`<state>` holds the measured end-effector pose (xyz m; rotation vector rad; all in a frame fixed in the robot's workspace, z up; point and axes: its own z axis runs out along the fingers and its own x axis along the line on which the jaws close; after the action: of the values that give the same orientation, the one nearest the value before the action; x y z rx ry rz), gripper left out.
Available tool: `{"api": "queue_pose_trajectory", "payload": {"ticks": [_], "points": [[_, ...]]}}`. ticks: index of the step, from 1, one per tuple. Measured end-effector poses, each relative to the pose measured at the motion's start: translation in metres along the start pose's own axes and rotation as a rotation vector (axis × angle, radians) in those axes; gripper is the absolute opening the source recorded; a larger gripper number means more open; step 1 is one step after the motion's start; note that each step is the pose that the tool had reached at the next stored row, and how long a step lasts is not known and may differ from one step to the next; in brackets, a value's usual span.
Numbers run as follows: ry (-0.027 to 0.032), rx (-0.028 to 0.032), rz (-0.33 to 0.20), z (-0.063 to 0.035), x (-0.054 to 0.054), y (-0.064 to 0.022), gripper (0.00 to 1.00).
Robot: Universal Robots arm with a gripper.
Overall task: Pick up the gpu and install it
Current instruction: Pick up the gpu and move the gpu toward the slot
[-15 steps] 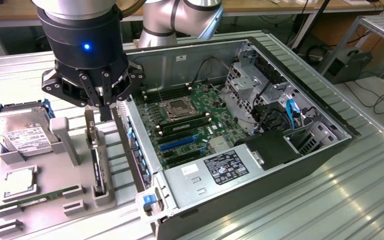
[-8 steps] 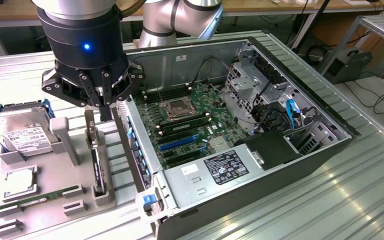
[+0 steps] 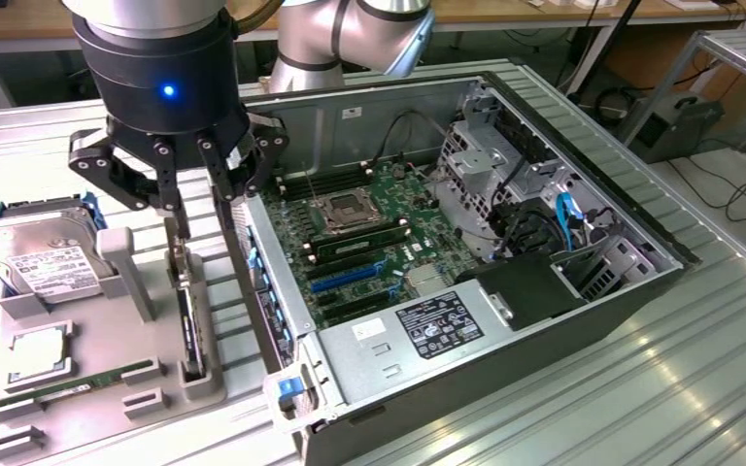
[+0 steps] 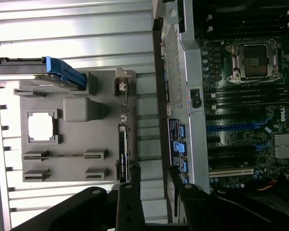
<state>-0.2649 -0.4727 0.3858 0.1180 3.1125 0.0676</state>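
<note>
The gpu (image 3: pixel 189 322) is a thin black card standing on its edge in a slot of the grey holder tray (image 3: pixel 101 320), left of the open computer case in the exterior view. My gripper (image 3: pixel 201 206) hangs just above the card's far end, its jaws open and nothing between them. In the wrist view the gpu (image 4: pixel 122 153) is a dark narrow strip at the tray's edge. There the gripper (image 4: pixel 151 180) sits beyond the card's end and slightly toward the case. The case's motherboard (image 3: pixel 370 254) lies exposed, with blue expansion slots (image 3: pixel 347 278).
On the holder tray there is also a silver hard drive (image 3: pixel 34 258) with a blue bracket, a processor chip (image 3: pixel 39 353) and a green memory stick (image 3: pixel 75 384). The computer case wall (image 3: pixel 259 291) rises close beside the tray. A ribbed metal table (image 3: pixel 632 388) lies all around.
</note>
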Motion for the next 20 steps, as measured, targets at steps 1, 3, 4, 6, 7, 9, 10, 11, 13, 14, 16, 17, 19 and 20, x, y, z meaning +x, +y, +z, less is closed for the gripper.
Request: {"api": "queue_pose_trajectory", "payload": {"ticks": [1,3,4,6,7,9,10,11,13,14,16,17,19,20], "points": [[0.0000,0.0000,0.000,0.0000,0.0000,0.0000,0.36],[0.0000,0.0000,0.000,0.0000,0.0000,0.0000,0.42],[0.0001,0.0000,0.000,0.0000,0.0000,0.0000,0.42],[-0.0002,-0.0002,0.000,0.0008,0.0004,-0.0001,0.42],[-0.0001,-0.0004,0.000,0.0013,0.0010,-0.0002,0.42],[0.0001,-0.0007,0.000,0.0023,0.0022,-0.0003,0.42],[0.0001,-0.0010,0.000,0.0030,0.0030,-0.0004,0.42],[0.0000,-0.0013,0.000,0.0034,0.0032,-0.0004,0.42],[0.0001,-0.0012,0.000,0.0043,0.0038,-0.0005,0.42],[0.0000,-0.0013,0.000,0.0052,0.0041,-0.0005,0.42],[0.0002,-0.0012,0.000,0.0070,0.0047,-0.0007,0.42],[0.0002,-0.0012,0.000,0.0075,0.0049,-0.0007,0.42],[0.0001,-0.0012,0.000,0.0083,0.0055,-0.0008,0.42],[0.0002,-0.0012,0.000,0.0086,0.0058,-0.0008,0.42]]}}
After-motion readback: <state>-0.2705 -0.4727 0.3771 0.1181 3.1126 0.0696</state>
